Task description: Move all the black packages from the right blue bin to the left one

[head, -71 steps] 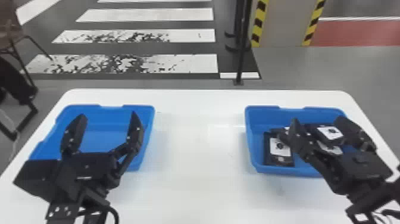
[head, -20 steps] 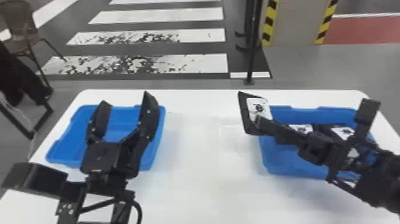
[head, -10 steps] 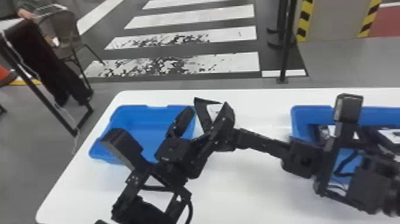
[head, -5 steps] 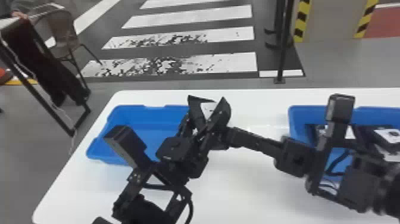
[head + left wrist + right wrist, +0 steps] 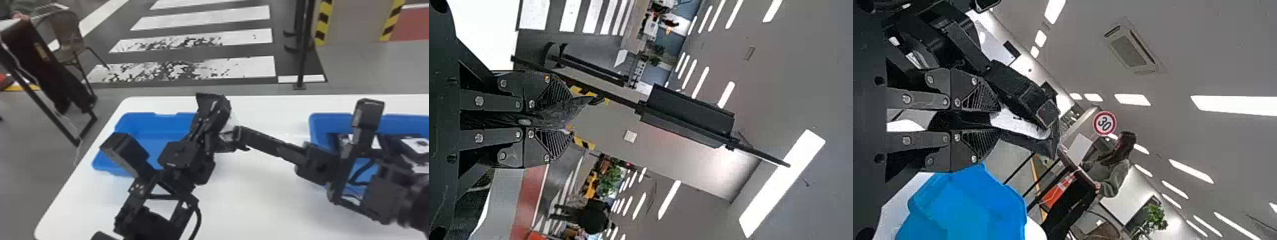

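In the head view, the left pincer (image 5: 213,118) and right pincer (image 5: 237,137) share a tight grip on one package (image 5: 1015,123), likely mid-handover; next, the right should release before the left lowers it into the left bin (image 5: 140,123).

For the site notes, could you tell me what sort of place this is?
Probably an indoor demo or test hall: a crosswalk painted on the floor, a 30 sign and ceiling lights.

Head view: R bin (image 5: 328,121) cut off at R edge, its blk pkgs (image 5: 415,143) part hidden behind R arm (image 5: 386,194), label marks too small to tell. L claw (image 5: 220,108) hides most of held pkg (image 5: 1018,125). Counter (image 5: 255,198) cut off at bottom.
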You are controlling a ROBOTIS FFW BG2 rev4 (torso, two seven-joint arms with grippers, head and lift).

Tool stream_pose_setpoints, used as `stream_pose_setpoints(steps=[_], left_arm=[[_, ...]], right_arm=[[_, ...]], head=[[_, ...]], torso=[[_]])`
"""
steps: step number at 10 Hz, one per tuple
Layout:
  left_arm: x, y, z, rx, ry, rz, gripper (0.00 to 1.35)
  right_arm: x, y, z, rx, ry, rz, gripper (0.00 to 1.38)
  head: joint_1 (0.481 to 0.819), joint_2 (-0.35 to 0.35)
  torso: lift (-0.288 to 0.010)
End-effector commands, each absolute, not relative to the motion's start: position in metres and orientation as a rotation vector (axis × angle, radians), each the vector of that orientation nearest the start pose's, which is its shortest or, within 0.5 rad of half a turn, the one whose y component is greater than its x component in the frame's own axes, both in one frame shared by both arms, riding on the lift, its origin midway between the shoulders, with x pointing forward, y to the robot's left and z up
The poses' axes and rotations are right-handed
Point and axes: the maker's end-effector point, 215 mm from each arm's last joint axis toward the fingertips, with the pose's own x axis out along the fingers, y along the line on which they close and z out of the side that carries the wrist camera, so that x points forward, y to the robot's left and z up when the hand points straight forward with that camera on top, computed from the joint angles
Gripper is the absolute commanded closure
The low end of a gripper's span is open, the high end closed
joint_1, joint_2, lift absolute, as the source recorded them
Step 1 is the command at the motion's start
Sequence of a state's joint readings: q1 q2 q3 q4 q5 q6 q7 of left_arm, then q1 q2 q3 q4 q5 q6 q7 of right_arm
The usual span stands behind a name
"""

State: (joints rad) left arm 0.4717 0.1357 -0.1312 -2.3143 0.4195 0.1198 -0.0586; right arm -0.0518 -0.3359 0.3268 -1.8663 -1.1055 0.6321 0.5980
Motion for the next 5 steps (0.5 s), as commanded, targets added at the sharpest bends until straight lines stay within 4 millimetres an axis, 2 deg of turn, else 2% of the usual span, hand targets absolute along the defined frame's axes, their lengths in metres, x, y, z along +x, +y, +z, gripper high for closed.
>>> stream_pose_setpoints(steps=[1,2,3,4,5], left_arm=[[0.451,0.167,-0.217,-0.28,-0.139,-0.232,1.21],[0.465,0.2,-0.234,-0.203,-0.148,-0.146,1.21],[0.48,0.235,-0.249,-0.118,-0.159,-0.058,1.21],[0.494,0.265,-0.257,0.031,-0.178,0.007,1.21],[0.503,0.287,-0.258,0.171,-0.202,0.052,1.21]], right_arm=[[0.419,0.037,-0.255,0.79,0.345,1.247,0.77],[0.422,0.034,-0.259,0.798,0.346,1.236,0.36],[0.426,0.031,-0.261,0.787,0.341,1.224,0.1],[0.429,0.028,-0.264,0.772,0.333,1.211,0.1],[0.435,0.024,-0.265,0.752,0.319,1.194,0.12]], head=[[0.695,0.224],[0.695,0.244],[0.695,0.274],[0.695,0.292],[0.695,0.323]], torso=[[-0.178],[-0.178],[-0.178],[-0.178],[-0.178]])
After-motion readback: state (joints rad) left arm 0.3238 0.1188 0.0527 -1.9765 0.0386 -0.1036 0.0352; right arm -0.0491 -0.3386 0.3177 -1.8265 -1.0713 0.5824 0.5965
